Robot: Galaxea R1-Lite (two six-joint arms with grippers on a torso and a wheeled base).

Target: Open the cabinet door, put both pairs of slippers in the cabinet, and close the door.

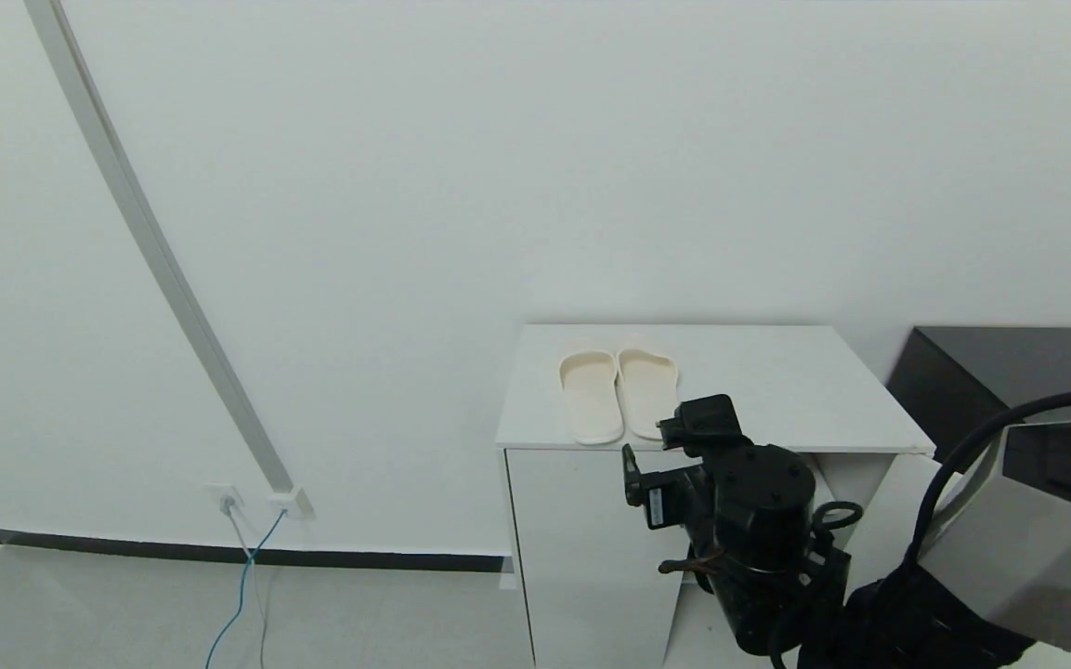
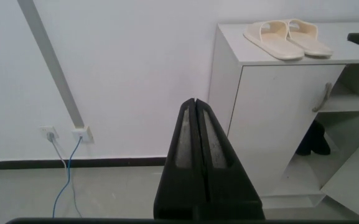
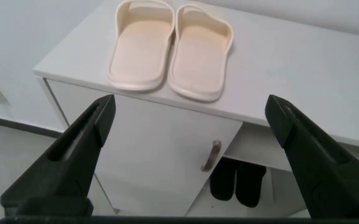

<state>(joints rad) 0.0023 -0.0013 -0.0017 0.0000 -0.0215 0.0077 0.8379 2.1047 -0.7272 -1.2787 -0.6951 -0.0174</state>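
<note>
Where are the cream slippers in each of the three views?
Head view: the cream slippers lie side by side on the white cabinet top, at its left front edge.
Left wrist view: the pair on the same top, near its front edge.
Right wrist view: the pair on the same top, at its front edge.
Shared landmark: the white cabinet top.

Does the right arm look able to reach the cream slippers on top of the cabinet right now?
Probably yes: the open right end effector hovers just before the cream slippers, with nothing between them.
</note>
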